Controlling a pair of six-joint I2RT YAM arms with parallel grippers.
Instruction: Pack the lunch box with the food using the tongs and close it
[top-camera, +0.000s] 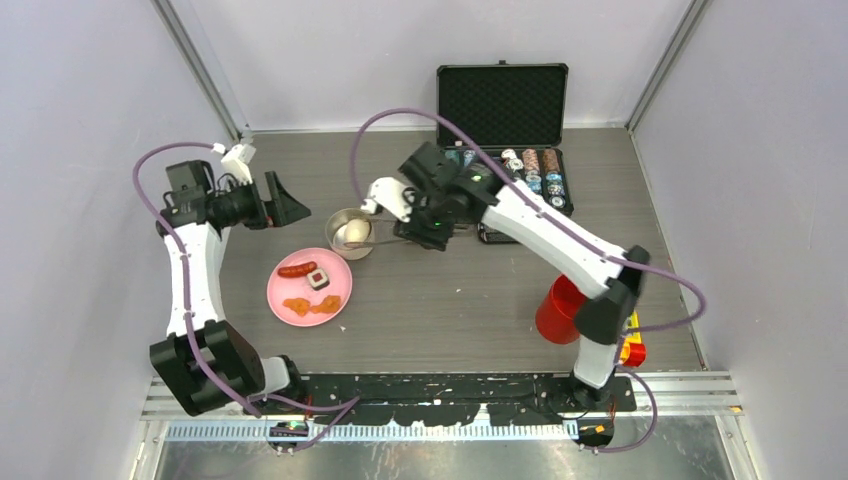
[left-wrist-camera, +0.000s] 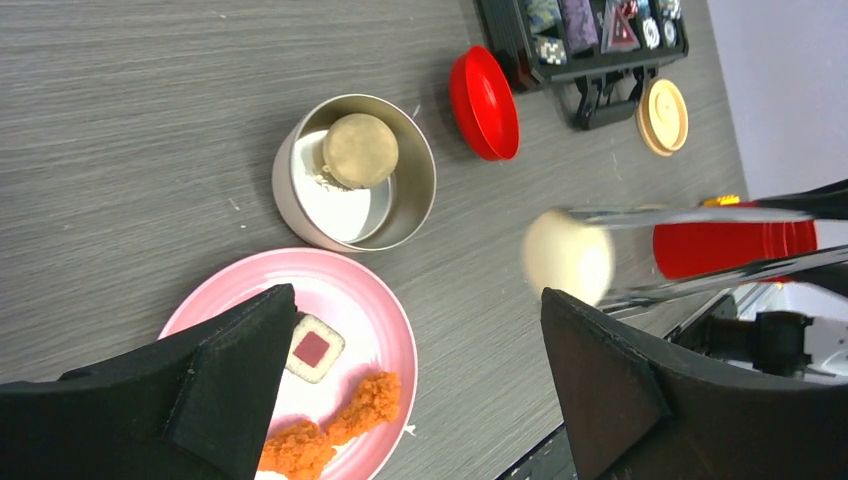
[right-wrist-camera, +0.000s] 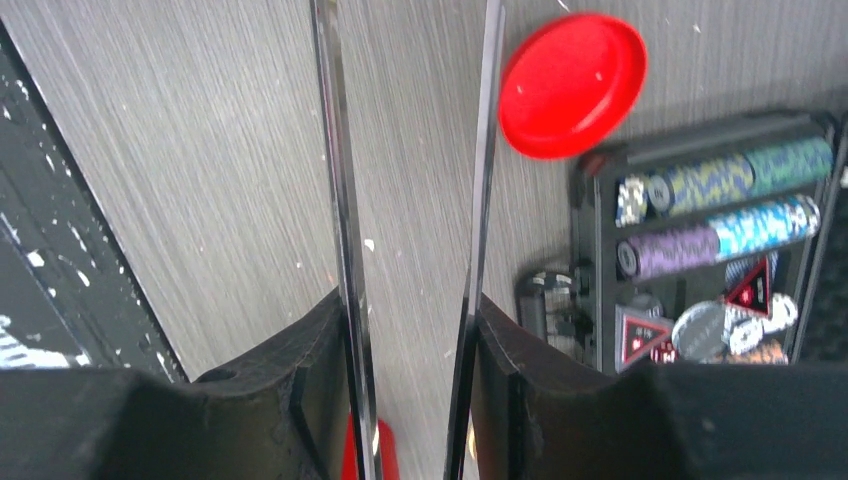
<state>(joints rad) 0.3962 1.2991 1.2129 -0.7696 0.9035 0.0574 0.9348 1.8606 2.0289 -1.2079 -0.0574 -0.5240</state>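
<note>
From above we see the right gripper (top-camera: 420, 235) stretched to the middle of the frame, holding the tongs (top-camera: 385, 241). Their tips reach left to the steel bowl (top-camera: 334, 224), but from there we cannot tell whether they grip anything. The left wrist view settles it. At its right the two slim arms are clamped on a pale egg-like lump (left-wrist-camera: 567, 256), blurred, held off the table and to the right of the bowl in that frame. A second lump (left-wrist-camera: 360, 150) lies inside the bowl. The right wrist view shows only the middle stretch of the tongs, running out of the frame's top, with the black fingers (right-wrist-camera: 300, 390) pressed against them from both sides. Both wrist views show the red lid (right-wrist-camera: 572, 85) just beside the black case of poker chips (right-wrist-camera: 700, 240). The beige disc lid (left-wrist-camera: 662, 116) we find only in the left wrist view, upper right, near the case's front. Neither lid shows in the top view, where the right arm crosses that spot. The red canister (top-camera: 558, 308) stands at lower right by the right arm's base. The pink plate (top-camera: 283, 292), lower left of centre, carries the red sausage (top-camera: 297, 269), the white cube (top-camera: 318, 279) and the orange nuggets (top-camera: 310, 305). The left gripper (top-camera: 290, 200) hangs at upper left, jaws wide apart.
</note>
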